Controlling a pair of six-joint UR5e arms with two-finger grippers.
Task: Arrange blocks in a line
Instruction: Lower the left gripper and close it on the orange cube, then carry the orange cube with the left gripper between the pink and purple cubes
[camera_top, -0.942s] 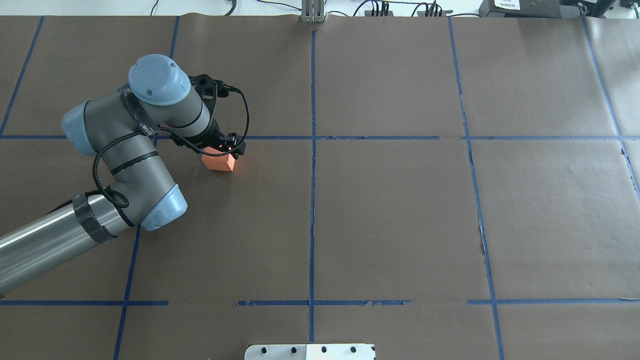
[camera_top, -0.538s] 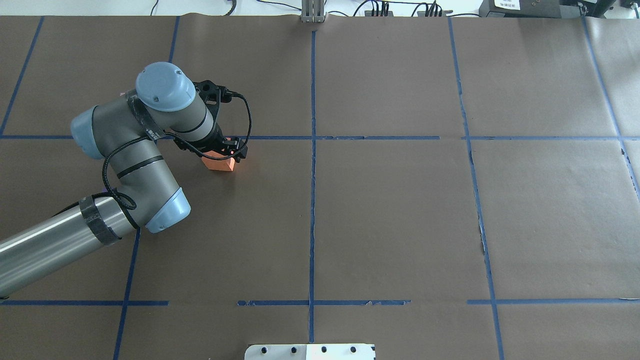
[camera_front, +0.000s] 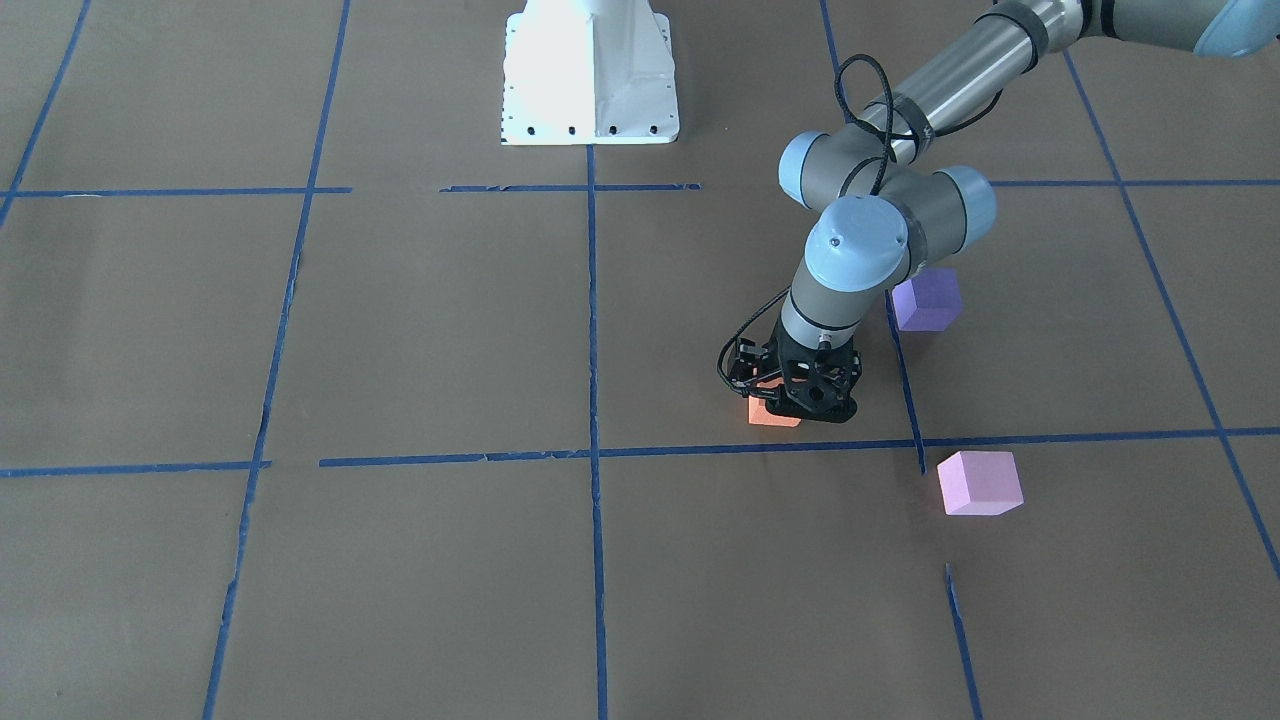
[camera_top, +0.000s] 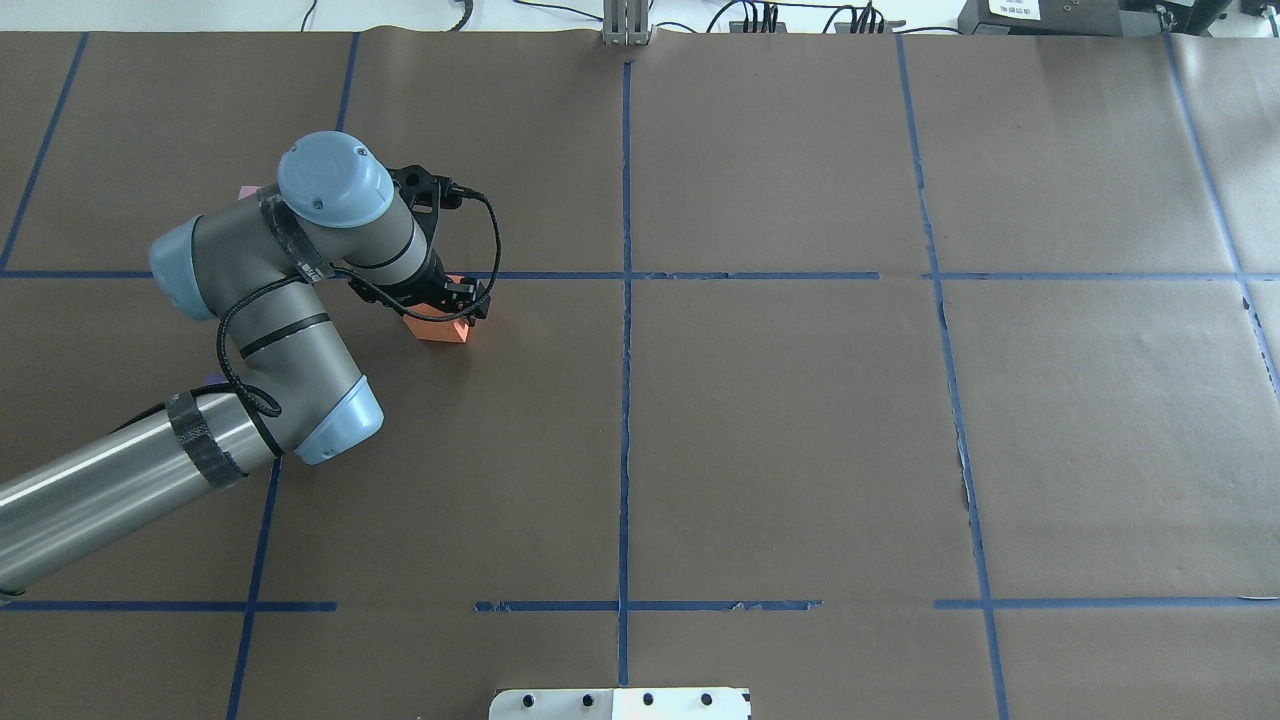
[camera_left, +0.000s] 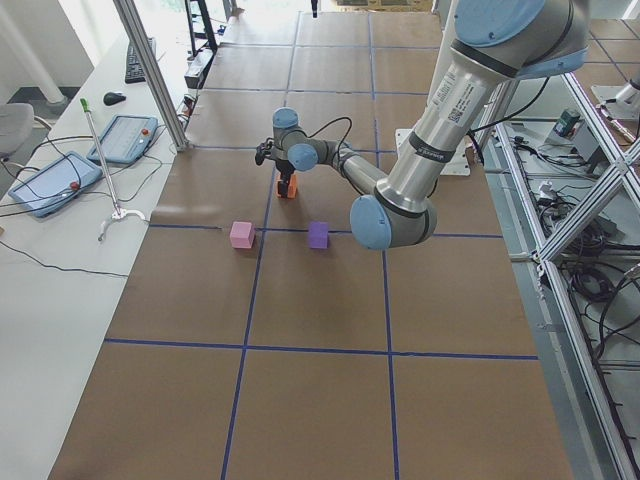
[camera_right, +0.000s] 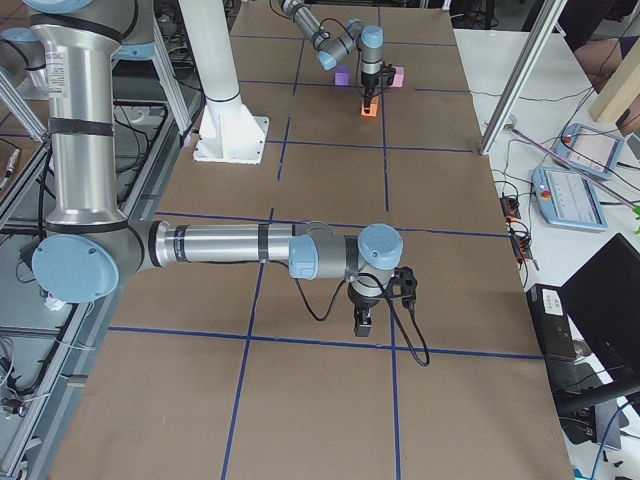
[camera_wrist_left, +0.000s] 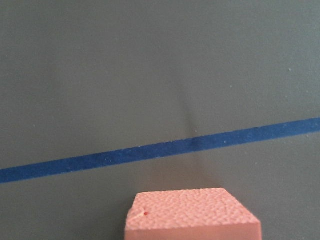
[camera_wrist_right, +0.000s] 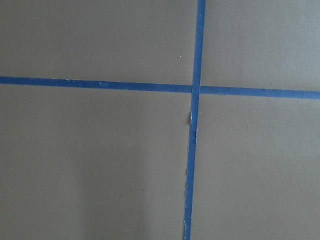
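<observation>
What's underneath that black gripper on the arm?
A small orange foam cube pokes out beneath the left gripper. Most of its top is covered, but the gripper is not clamping it yet.

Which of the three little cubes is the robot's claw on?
The orange foam cube, under the left gripper; the violet cube and pale pink cube sit apart.

Brown paper covers my table (camera_front: 400, 330), crossed by blue tape lines (camera_front: 592, 300). Seen from across the table, the orange block (camera_front: 770, 414) sits just beside a line. The purple block (camera_front: 927, 300) lies at its two o'clock and the pink block (camera_front: 979, 483) at four. A white base plate (camera_front: 590, 70) is far off at eleven.
</observation>
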